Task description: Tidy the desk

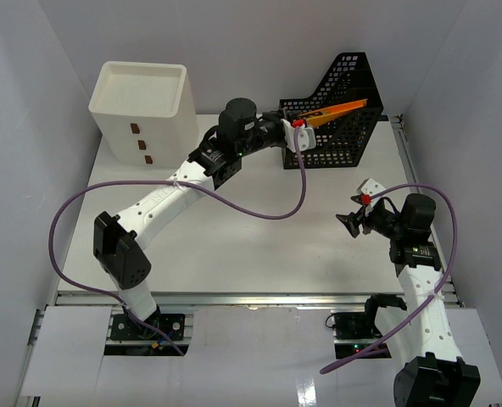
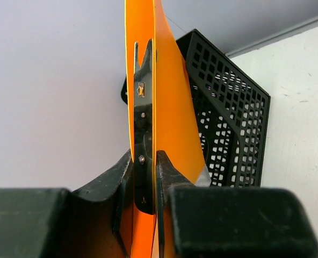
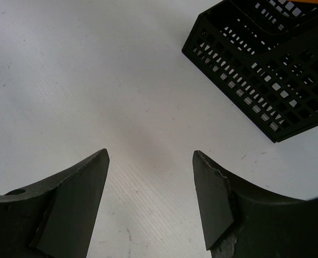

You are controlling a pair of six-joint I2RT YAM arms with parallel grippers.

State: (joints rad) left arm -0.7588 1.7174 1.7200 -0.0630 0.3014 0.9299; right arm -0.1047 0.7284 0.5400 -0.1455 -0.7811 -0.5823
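The white desk [image 1: 259,250] holds a black mesh file holder [image 1: 343,140] at the back right. My left gripper [image 1: 304,129] is shut on a thin orange folder [image 1: 342,109] and holds it on edge at the holder's open top. In the left wrist view the fingers [image 2: 167,172] pinch the orange folder [image 2: 172,107] at its black metal clip, with the file holder [image 2: 231,129] just behind it. My right gripper [image 1: 351,222] is open and empty, hovering above bare desk [image 3: 94,80] in front of the file holder [image 3: 266,64].
A white three-drawer box [image 1: 141,106] stands at the back left. A metal rail [image 1: 251,298] runs along the near edge. Purple cables [image 1: 259,208] loop over the desk from both arms. White walls enclose the desk.
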